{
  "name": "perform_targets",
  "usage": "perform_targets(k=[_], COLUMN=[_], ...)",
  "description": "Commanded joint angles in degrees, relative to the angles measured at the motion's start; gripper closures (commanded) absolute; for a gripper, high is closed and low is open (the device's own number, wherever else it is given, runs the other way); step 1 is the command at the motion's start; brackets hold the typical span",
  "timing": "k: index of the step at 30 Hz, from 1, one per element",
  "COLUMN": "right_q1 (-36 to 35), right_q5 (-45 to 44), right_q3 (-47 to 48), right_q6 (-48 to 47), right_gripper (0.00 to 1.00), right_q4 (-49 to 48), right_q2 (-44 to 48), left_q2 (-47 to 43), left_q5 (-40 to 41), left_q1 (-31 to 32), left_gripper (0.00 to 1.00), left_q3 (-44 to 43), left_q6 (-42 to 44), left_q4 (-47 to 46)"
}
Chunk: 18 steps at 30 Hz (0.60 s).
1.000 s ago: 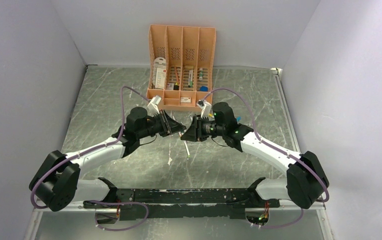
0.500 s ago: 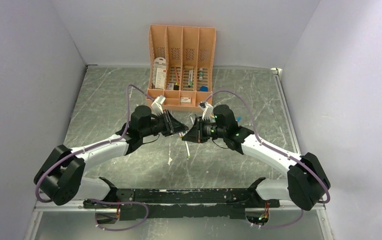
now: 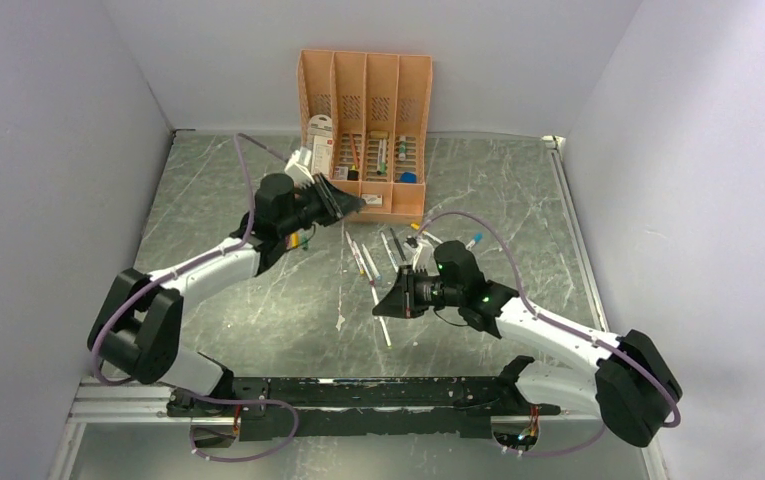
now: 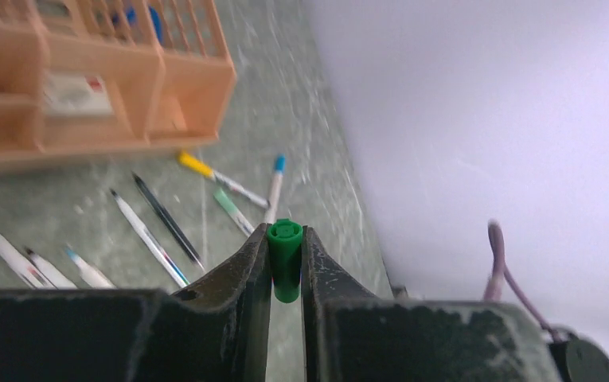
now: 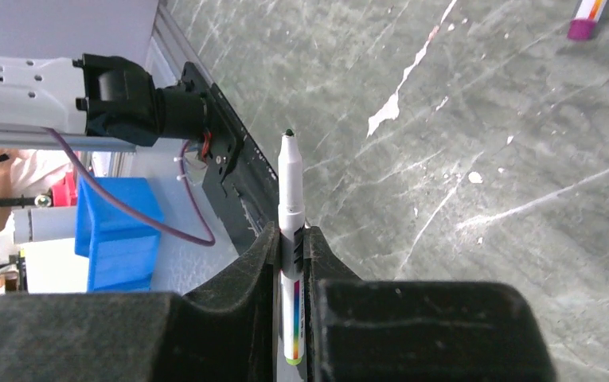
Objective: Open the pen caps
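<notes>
Your left gripper (image 4: 286, 240) is clamped on a green cap (image 4: 286, 267). The cap sits upright between the two fingers, its open end poking just past their tips. From above, that gripper (image 3: 350, 205) hangs just in front of the orange organiser (image 3: 363, 75), beside its low front trays.

Your right gripper (image 5: 291, 235) is clamped on a pen (image 5: 289, 171). The pale barrel runs through the jaws, its uncapped dark tip sticks out well beyond the fingertips, and its rainbow-striped part lies back between the fingers. In the overhead view this gripper (image 3: 383, 303) is over the middle of the table (image 3: 258, 300), nearer the arm bases and well apart from your left one.

The loose pens (image 3: 366, 262) lie on the table between the organiser and your right gripper. In the left wrist view they spread out beyond the held cap, not touching it.
</notes>
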State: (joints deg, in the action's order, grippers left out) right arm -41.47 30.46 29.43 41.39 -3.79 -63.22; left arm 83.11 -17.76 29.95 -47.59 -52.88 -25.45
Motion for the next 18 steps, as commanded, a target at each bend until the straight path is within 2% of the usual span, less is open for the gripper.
perform_targets(k=[1, 6, 10, 14, 18], right_q1=[-1.1, -1.1, -0.9, -0.8, -0.5], right_q5=[-0.1, -2.4, -7.0, -13.0, -20.6], right_q3=[-1.5, 0.3, 4.8, 12.1, 20.4], right_q6=[2.2, -0.6, -5.5, -11.0, -16.3], right_gripper=[1.0, 1.0, 1.0, 1.0, 1.0], right_q4=[0.0, 4.2, 9.7, 15.1, 18.9], right_q2=[3.1, 3.5, 0.2, -6.3, -16.5], left_q2=[3.3, 2.1, -2.3, -7.4, -12.3], left_q5=[1.2, -2.5, -1.9, -0.9, 0.1], left_q1=[-5.0, -8.9, -9.2, -9.2, -9.2], left_gripper=[0.8, 0.8, 0.79, 0.79, 0.79], left_q3=[-6.1, -9.9, -8.1, -4.0, -0.4], left_q6=[2.4, 7.0, 10.9, 12.8, 14.0], left_q4=[-0.2, 11.5, 21.6, 27.4, 31.7])
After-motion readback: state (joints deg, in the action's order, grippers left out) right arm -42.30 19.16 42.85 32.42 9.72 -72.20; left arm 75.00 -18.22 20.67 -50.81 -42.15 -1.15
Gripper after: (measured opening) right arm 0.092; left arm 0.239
